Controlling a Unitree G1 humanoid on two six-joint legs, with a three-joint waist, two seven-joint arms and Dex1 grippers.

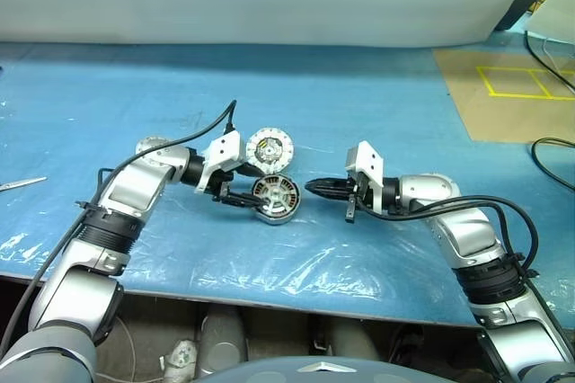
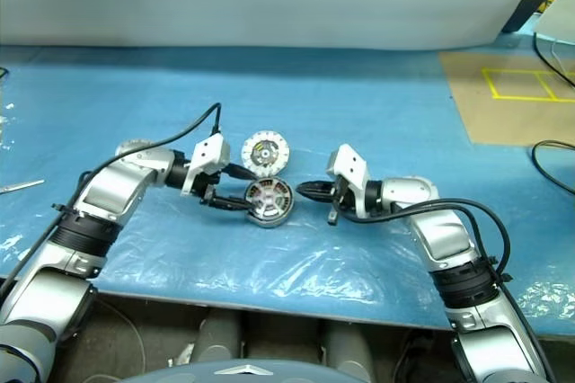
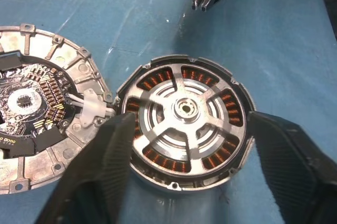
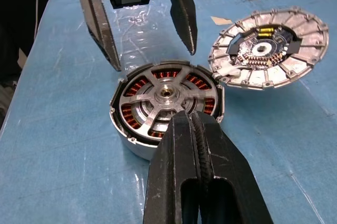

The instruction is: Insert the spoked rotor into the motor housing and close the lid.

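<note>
While both arms reach inward over the blue sheet (image 1: 377,113), one housing (image 3: 185,129) lies flat between them, its copper windings showing through the gaps of the one rotor (image 3: 184,109), which sits inside it with six spokes and a central hub. One lid (image 4: 269,48) lies just beside the housing, touching or nearly touching its rim, on the side away from the robot; its upturned face carries a dark circuit board ringed by radial ribs.

Two grippers are at the housing. Left gripper (image 4: 152,37) stands open, its two black fingers (image 3: 100,171) spread to either side of the housing and apart from its rim. Right gripper (image 1: 316,187) is closed on nothing, fingers pressed together, tip pointing at the housing from the opposite side, near it but apart.

One thin metal tool (image 1: 20,183) lies well apart at the sheet's left edge.
</note>
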